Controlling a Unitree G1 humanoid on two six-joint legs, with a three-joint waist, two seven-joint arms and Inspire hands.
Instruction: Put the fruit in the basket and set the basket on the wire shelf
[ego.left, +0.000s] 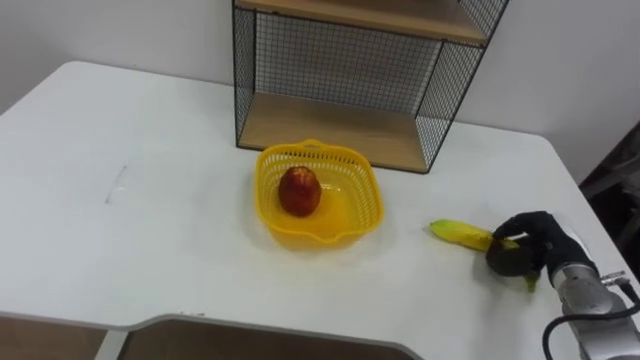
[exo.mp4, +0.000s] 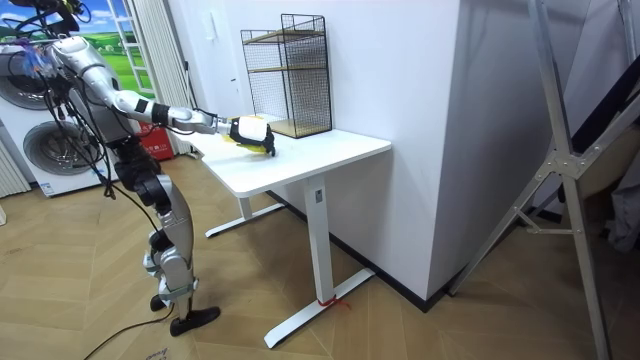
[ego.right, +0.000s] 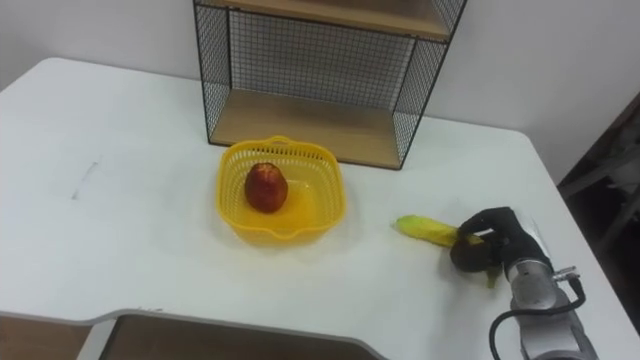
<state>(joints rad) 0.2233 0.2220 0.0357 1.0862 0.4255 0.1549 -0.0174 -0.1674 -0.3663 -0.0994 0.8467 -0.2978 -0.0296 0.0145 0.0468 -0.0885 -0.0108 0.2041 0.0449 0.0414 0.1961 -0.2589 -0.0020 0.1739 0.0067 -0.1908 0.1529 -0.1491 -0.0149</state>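
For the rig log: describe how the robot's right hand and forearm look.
The right hand is black all over, bulky and rounded. Its wrist is a silver-grey ribbed cylinder, with a dark cable looping beside it. In the room view the arm is pale grey with a dark band.

A yellow, green-tipped banana (ego.left: 458, 234) is poking from the black right hand (ego.left: 530, 250). Left of the hand, a red apple (ego.left: 299, 191) is sitting in a yellow lattice basket (ego.left: 268, 172). Beyond it, a black-mesh, tan-boarded wire shelf (ego.left: 340, 65) is standing on the white table (ego.left: 150, 210).
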